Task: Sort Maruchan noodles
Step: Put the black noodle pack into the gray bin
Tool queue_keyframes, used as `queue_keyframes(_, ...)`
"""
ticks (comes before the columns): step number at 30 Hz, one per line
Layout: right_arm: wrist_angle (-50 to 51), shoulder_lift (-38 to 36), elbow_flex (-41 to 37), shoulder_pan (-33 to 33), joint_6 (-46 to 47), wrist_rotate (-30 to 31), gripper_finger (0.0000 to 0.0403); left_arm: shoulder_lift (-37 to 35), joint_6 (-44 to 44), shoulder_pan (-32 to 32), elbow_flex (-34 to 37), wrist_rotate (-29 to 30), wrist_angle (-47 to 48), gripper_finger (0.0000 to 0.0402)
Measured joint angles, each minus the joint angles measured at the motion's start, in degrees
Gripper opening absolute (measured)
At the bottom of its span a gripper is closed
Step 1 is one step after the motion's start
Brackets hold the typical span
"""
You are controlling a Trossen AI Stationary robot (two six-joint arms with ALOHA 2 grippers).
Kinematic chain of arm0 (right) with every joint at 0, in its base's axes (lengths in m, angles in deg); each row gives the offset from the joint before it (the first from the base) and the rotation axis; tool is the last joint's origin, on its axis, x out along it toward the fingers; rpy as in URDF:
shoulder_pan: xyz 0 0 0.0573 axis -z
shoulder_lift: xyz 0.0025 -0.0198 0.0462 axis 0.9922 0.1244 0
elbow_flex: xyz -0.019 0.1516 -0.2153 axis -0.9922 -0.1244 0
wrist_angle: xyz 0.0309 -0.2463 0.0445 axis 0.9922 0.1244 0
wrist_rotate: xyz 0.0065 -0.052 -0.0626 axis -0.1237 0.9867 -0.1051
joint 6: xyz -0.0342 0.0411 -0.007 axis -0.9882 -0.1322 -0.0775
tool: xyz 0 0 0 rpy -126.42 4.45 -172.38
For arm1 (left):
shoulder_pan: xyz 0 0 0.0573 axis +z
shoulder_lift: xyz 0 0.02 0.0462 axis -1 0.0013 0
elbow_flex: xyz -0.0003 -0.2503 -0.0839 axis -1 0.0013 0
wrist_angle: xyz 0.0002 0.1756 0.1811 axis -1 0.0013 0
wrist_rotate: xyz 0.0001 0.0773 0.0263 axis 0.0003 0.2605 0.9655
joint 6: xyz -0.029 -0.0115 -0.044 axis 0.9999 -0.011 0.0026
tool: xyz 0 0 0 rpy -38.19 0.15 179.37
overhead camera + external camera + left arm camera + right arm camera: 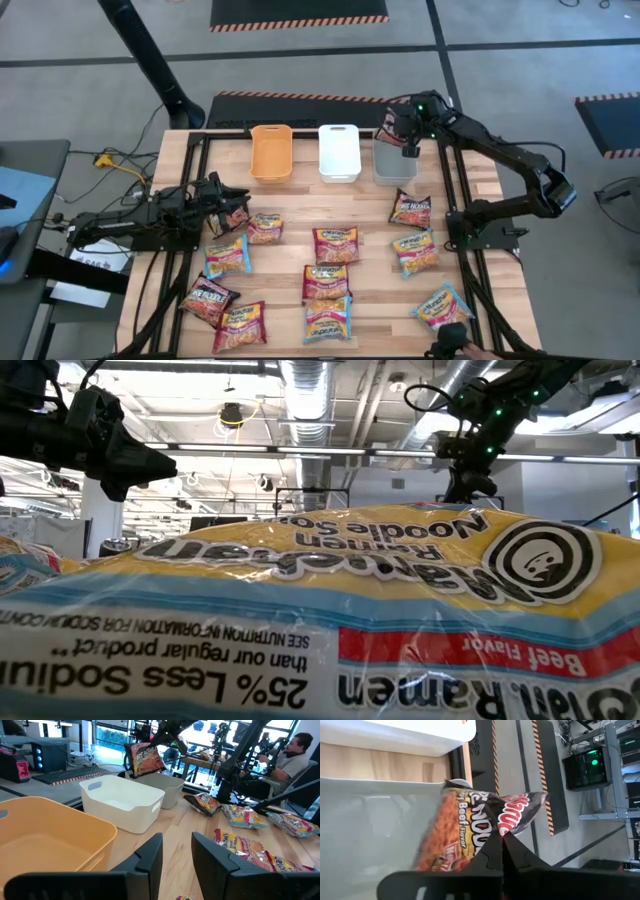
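My right gripper (501,851) pinches a black packet (470,827) by one edge, above the grey bin (394,160) at the table's far edge. The packet hangs tilted; released carelessly, it may catch the rim. My left gripper (177,852) waits half-open, empty.

Bright, even indoor light across all 4 views.
Ceiling strip lights (330,452) glow overhead in the low view, where a ramen packet (320,610) against the lens shows glare on its wrapper; daylit windows (115,732) wash out behind the left wrist view.
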Motion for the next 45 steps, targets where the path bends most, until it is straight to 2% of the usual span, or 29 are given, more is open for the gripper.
queue_keyframes(6, 2.5, 0.0, 0.0, -1.8, 0.3, 2.9, 0.0004, 0.0, 0.0, 0.0, 0.0, 0.0, 0.0, 0.0091)
queue_keyframes(13, 2.3, 0.1, 0.0, -2.1, 0.5, 3.7, 0.0004, 0.0, -0.4, 0.0, 0.0, 0.0, 0.0, 0.0091)
queue_keyframes(22, 3.0, 6.3, 0.0, -3.8, 0.9, 11.1, 0.0004, 0.0, -0.4, 0.0, 0.0, 0.0, 0.0, 0.0091)
queue_keyframes(31, 0.4, 9.5, 0.0, -4.5, 2.1, 12.1, 0.0005, 0.0, -2.0, 0.0, 0.0, 0.0, 0.0, 0.0091)
queue_keyframes(35, 0.0, 9.2, 0.0, -4.9, 2.1, 13.1, 0.0018, 0.0, -1.9, 0.0, 0.0, 0.0, 0.0, 0.0091)
queue_keyframes(41, 0.2, 9.4, 0.0, -6.4, 0.9, 20.3, 0.0054, 0.0, -1.9, 0.0, 0.0, 0.0, 0.0, 0.0091)
queue_keyframes(45, -0.2, 9.4, 0.0, -7.2, 0.0, 21.0, 0.0069, 0.0, -1.7, 0.0, 0.0, 0.0, 0.0, 0.0091)
